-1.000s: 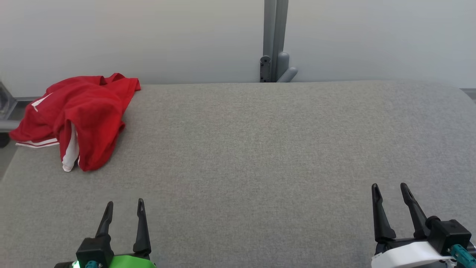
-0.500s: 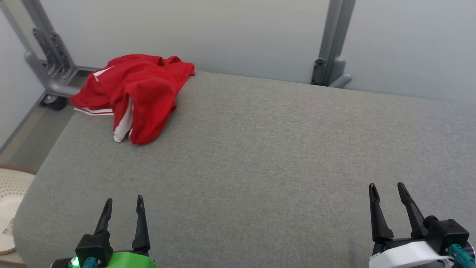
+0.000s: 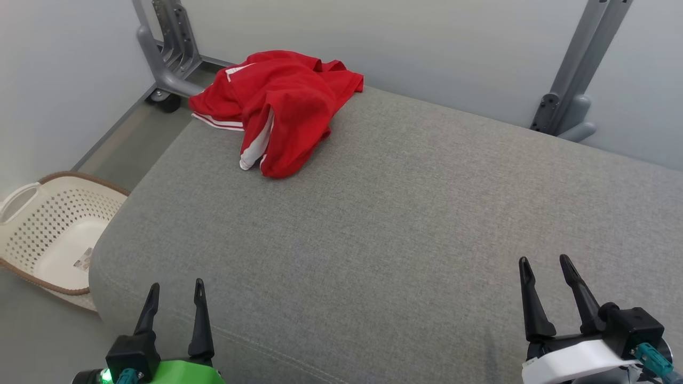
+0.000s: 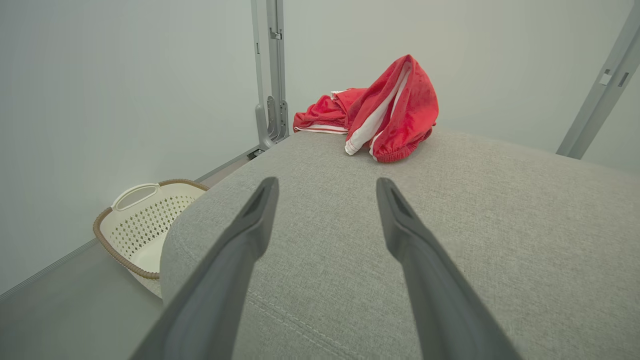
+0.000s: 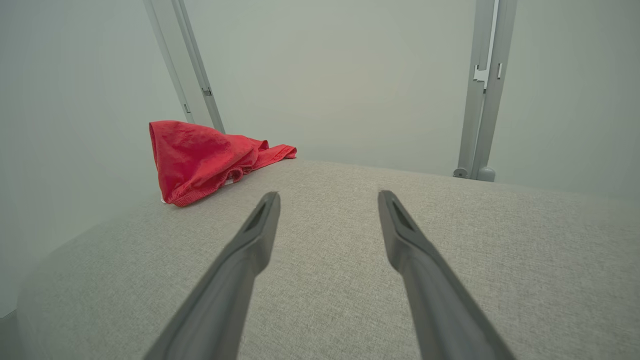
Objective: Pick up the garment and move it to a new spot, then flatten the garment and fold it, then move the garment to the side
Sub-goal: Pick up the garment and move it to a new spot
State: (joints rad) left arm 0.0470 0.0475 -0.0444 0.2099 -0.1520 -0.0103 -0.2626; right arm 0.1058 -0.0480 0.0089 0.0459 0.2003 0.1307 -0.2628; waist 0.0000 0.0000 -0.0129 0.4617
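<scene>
So the red garment (image 3: 283, 106) is bunched in a heap at the far left corner of the tabletop (image 3: 405, 213), white stripes showing. Nothing is touching it. I'd say we're right at the start of step one, the pickup. No flattening or folding has happened, and the move to a new spot isn't done yet.

The left claw (image 3: 176, 285) hangs over the tabletop's near left edge and the right claw (image 3: 544, 260) over its near right edge. Both are spread wide and holding nothing, well apart from the heap.

My guess for the next move is that the left arm reaches across to that far corner and pinches a raised fold, since it's on the closer side. The cloth will probably sag and drag when lifted.

Hard to read:
- I can't tell whether it's shorts or a shirt, it's too crumpled.
- Its back edge seems to droop past the tabletop's far edge, out of sight.
- The laundry basket (image 3: 48, 224) on the floor off the tabletop's left end is cut off by the head view's border.
</scene>
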